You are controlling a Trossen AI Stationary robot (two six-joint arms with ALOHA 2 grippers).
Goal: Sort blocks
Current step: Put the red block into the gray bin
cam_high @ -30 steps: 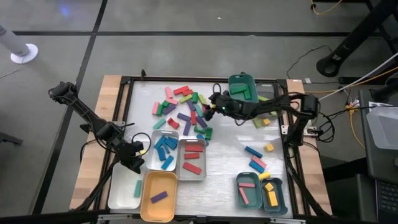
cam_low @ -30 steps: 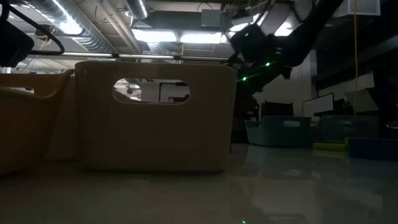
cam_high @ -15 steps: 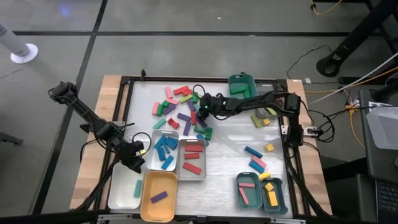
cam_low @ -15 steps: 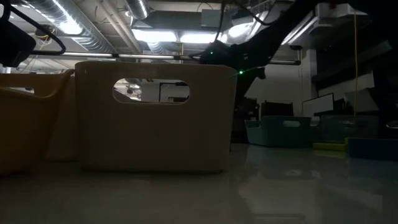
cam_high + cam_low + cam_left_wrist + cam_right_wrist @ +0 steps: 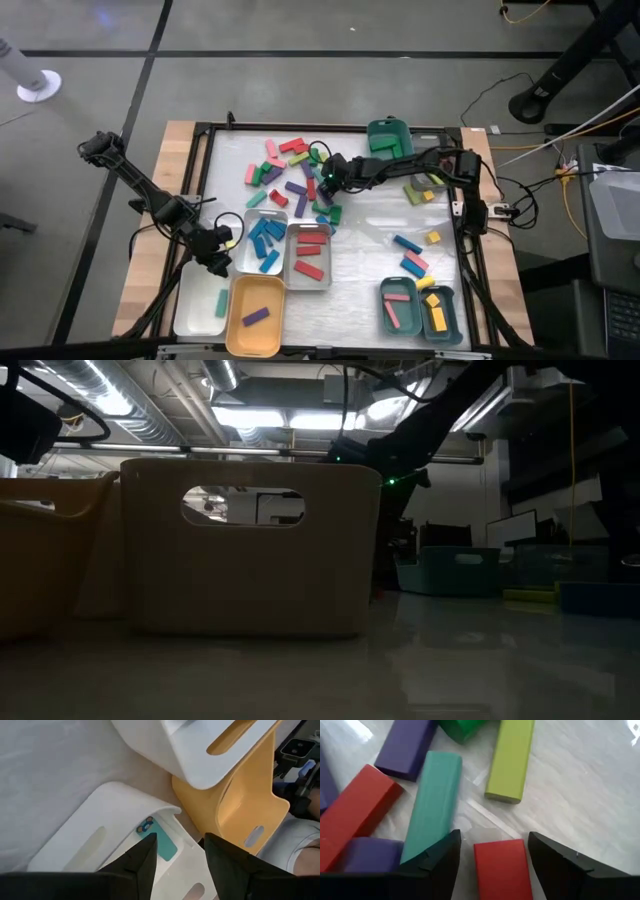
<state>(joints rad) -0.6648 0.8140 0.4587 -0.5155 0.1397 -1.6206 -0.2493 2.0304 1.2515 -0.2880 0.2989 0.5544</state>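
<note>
Right gripper (image 5: 490, 865) poised over loose blocks (image 5: 295, 175) at mid-table, fingers spread astride a red block (image 5: 501, 870).
Risk: teal block (image 5: 432, 802) lying just beside, liable to be nudged or pinched too; left gripper (image 5: 177, 857) likewise spread, parked above white tray (image 5: 107, 827).

Right gripper (image 5: 322, 181) lowered over block pile (image 5: 293, 173).
</note>
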